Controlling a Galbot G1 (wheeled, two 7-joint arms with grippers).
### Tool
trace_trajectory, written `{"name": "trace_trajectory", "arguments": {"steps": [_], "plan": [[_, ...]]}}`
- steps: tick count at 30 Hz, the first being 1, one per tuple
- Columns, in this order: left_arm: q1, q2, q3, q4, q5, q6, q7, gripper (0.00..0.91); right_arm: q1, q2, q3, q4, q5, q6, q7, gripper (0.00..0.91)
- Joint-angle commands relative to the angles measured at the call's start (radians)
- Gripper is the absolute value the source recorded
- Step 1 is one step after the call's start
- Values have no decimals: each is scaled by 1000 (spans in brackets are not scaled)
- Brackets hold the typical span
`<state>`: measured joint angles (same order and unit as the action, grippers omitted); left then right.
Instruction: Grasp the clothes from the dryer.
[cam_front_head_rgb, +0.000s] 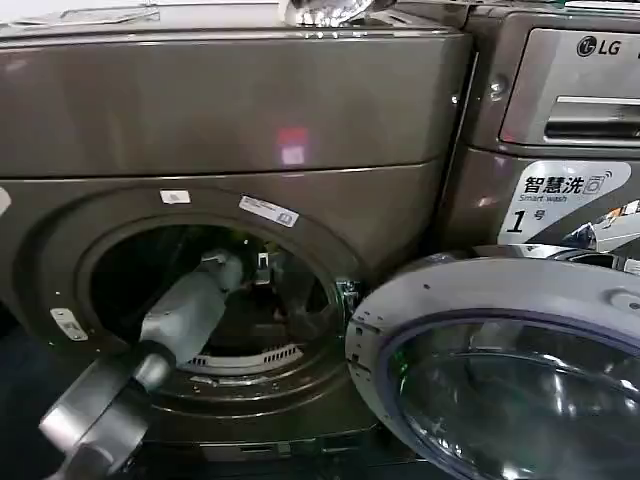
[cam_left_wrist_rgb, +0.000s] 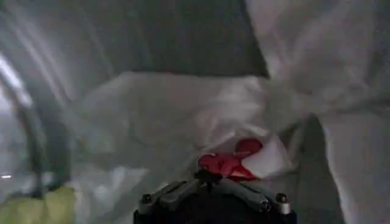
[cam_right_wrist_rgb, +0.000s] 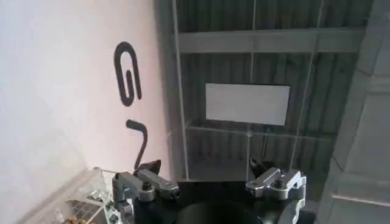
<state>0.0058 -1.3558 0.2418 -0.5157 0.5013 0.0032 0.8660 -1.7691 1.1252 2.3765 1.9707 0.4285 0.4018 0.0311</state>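
The dryer (cam_front_head_rgb: 230, 130) is a bronze-brown front-loading machine occupying the left and centre of the head view. Its round door (cam_front_head_rgb: 500, 370) is swung fully open to the right, with the glass porthole facing outward. A second machine with an LG logo (cam_front_head_rgb: 560, 110) stands just beside it on the right.

The left arm (cam_front_head_rgb: 190, 310) reaches through the porthole opening into the drum. In the left wrist view, the left gripper (cam_left_wrist_rgb: 228, 167) is pressed into the clothes; its black-tipped jaws are clenched on a fold of the pale grey-white garment (cam_left_wrist_rgb: 183, 115). The lime-green garment (cam_left_wrist_rgb: 39, 207) lies beside the grey-white one at the edge of the heap. Both garments are inside the drum.

The right gripper (cam_right_wrist_rgb: 210, 182) is clear of the machines, pointing toward a wall and a ceiling structure; its jaws are released and hold nothing.
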Motion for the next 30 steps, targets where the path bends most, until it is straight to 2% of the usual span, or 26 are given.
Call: {"name": "trace_trajectory", "arguments": {"steps": [1, 4, 18, 23, 30], "plan": [[70, 6, -152, -107, -188, 161, -281, 0, 1, 1, -4, 0, -1, 0, -1, 907], [114, 9, -213, -166, -283, 226, -408, 0, 2, 3, -7, 1, -2, 1, -1, 907], [273, -33, -335, -474, -876, 337, -1105, 0, 10, 12, -17, 2, -2, 2, -1, 907], [305, -35, -361, -552, -941, 304, -1205, 0, 14, 13, -20, 0, -3, 3, -1, 907], [325, -34, -363, -592, -945, 290, -1228, 0, 15, 12, -20, -1, -3, 3, -1, 907]]}}
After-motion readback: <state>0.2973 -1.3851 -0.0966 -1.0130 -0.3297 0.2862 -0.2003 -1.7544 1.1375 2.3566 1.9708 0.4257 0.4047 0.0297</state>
